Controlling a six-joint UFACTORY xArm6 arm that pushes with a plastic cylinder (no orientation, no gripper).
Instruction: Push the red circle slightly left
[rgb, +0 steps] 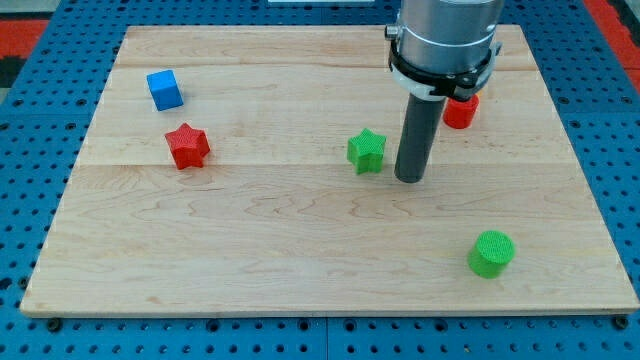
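The red circle (461, 111) sits on the wooden board near the view's top right, partly hidden behind the arm's grey body. My tip (409, 179) rests on the board below and to the left of the red circle, with a gap between them. It stands just right of the green star (367, 151), close to it but apart.
A blue cube (164, 89) lies at the upper left, with a red star (187, 146) below it. A green circle (491, 253) lies at the lower right. The wooden board (300, 260) ends on a blue pegboard surround.
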